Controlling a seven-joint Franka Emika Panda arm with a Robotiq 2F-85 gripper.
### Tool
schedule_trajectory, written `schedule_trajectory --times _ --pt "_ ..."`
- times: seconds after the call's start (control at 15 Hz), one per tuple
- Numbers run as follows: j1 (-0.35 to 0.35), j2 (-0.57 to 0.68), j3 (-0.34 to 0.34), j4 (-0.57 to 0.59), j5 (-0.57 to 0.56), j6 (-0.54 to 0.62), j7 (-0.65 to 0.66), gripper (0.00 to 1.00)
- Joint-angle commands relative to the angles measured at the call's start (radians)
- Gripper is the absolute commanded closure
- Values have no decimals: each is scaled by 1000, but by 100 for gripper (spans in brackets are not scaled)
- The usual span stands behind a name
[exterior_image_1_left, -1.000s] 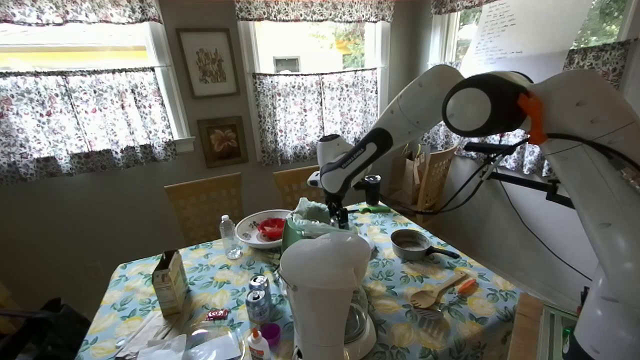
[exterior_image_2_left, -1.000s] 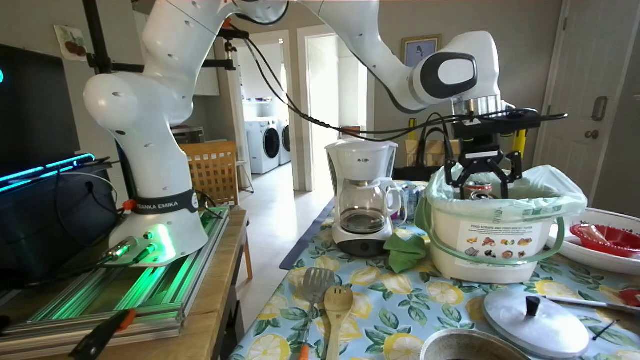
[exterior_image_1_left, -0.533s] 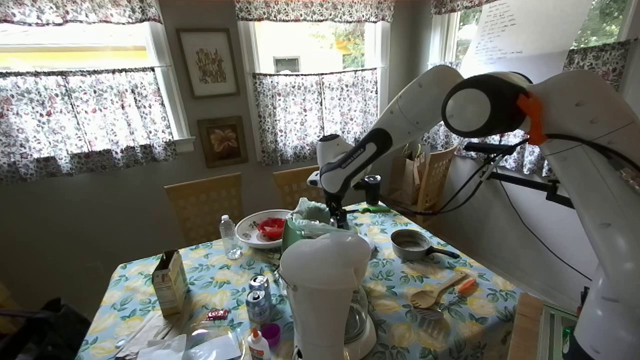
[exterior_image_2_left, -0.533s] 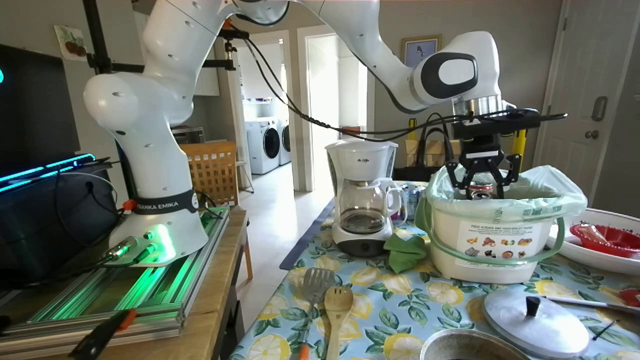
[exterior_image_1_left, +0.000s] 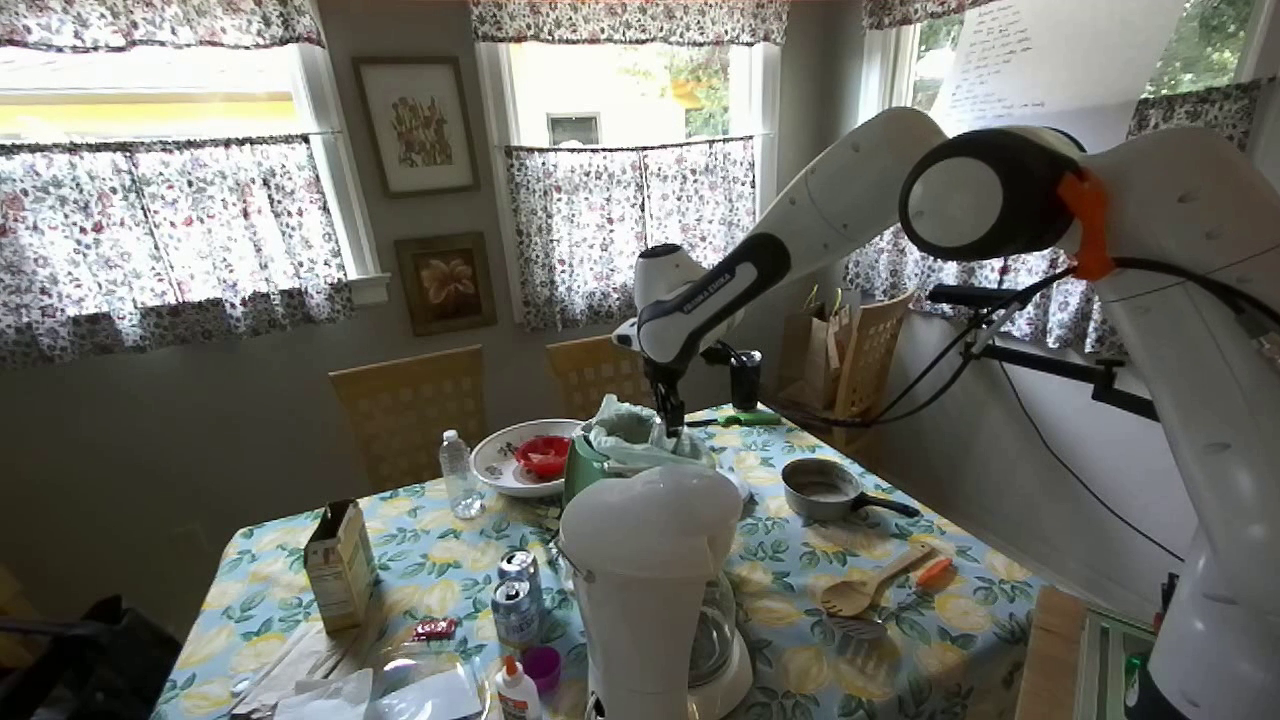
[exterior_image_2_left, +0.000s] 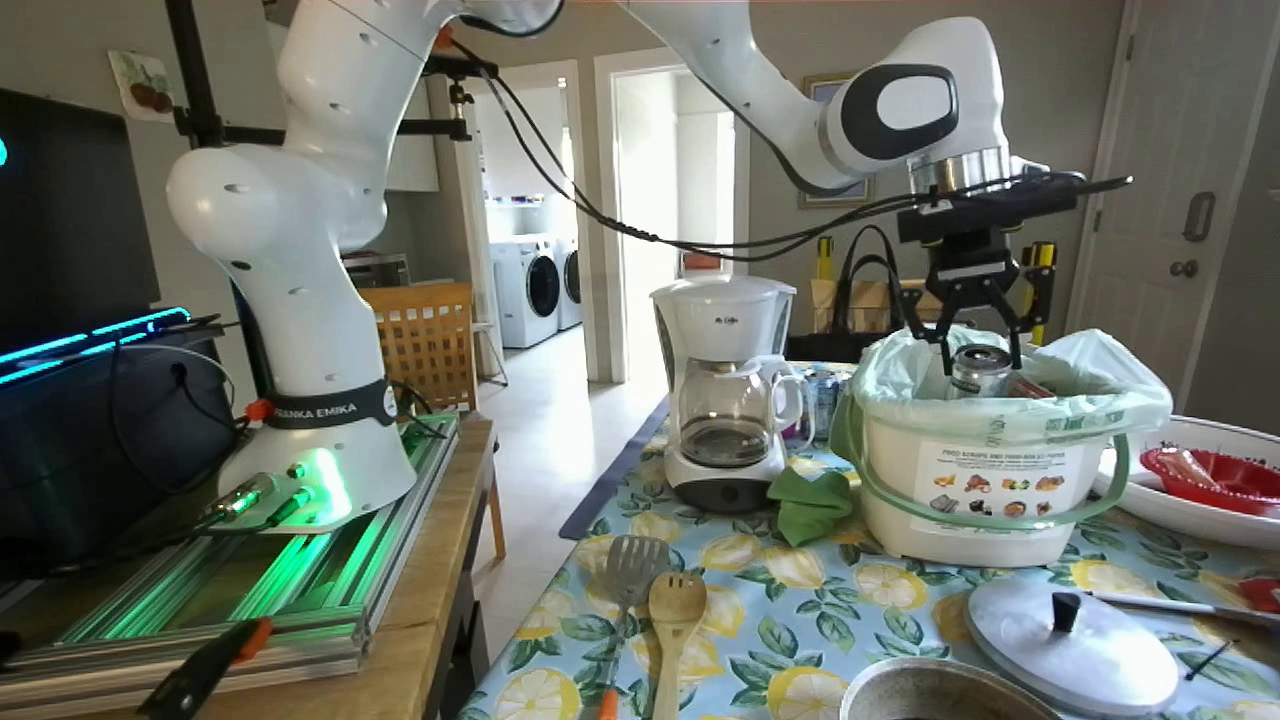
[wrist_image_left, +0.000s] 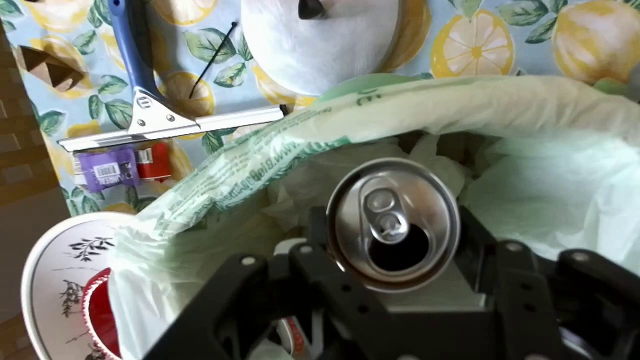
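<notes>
My gripper (exterior_image_2_left: 981, 362) is shut on a silver drink can (exterior_image_2_left: 978, 376), one finger on each side. The can is upright with its opened top facing up; the can top (wrist_image_left: 392, 215) is plain in the wrist view. The can's lower part is hidden behind the rim of a white bin (exterior_image_2_left: 985, 480) lined with a pale green bag (exterior_image_2_left: 1100, 380). A second can with red markings (exterior_image_2_left: 1030, 388) lies in the bag behind it, partly hidden; part of it also shows in the wrist view (wrist_image_left: 296, 336). In an exterior view my gripper (exterior_image_1_left: 672, 420) is above the bin, which the coffee maker partly hides.
A white coffee maker (exterior_image_2_left: 725, 325) and green cloth (exterior_image_2_left: 812, 508) stand beside the bin. A white bowl (exterior_image_1_left: 500, 465) holds a red dish (exterior_image_1_left: 545, 455). A pot lid (exterior_image_2_left: 1075, 650), saucepan (exterior_image_1_left: 820, 488), squeegee (wrist_image_left: 170, 125), bottle (exterior_image_1_left: 460, 475) and two cans (exterior_image_1_left: 515, 610) are on the table.
The fingers closed from wide onto the silver can. The gripper then rose and tilted slightly, lifting the can partly above the bin rim. The red-marked can now shows separately behind it.
</notes>
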Motion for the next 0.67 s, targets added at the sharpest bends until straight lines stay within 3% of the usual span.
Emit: schedule_trajectory --times 0.0,0.6 --pt "10 -72 -6 -27 8 -63 87 63" --pt "7 -239 -13 -88 3 -224 226 63"
